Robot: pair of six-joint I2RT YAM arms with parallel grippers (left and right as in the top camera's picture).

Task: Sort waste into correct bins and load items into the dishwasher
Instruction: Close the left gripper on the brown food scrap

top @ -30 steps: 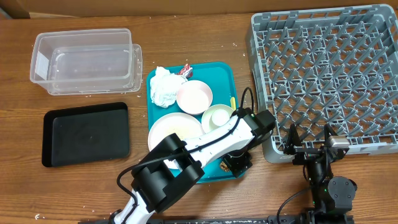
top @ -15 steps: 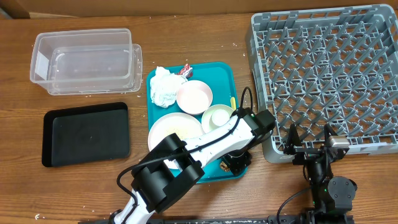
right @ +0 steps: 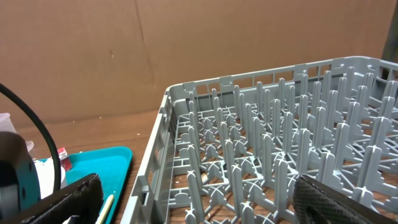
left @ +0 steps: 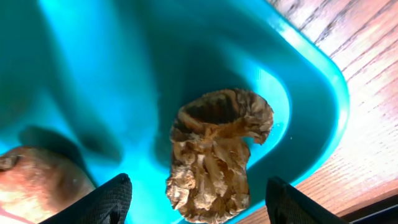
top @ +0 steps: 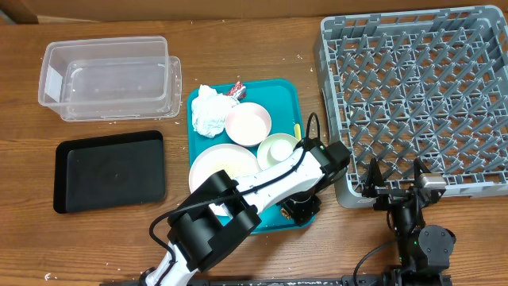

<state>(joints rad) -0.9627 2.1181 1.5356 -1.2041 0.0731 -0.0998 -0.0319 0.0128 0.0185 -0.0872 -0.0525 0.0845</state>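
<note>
A brown food chunk lies in the near right corner of the teal tray. My left gripper is open, one finger on each side of the chunk, with a gap showing on both sides. From overhead the left gripper sits over that corner. A crumpled napkin, red-and-white wrapper, pink plate, white cup, white plate and yellow spoon rest on the teal tray. My right gripper is open and empty at the front edge of the grey rack.
The clear tub stands at the back left with the black tray in front of it. In the right wrist view the right gripper faces the rack's pegs. A blurred reddish-brown lump lies left of the chunk.
My left wrist has shifted slightly at the tray's near right corner. The right arm has not moved.
</note>
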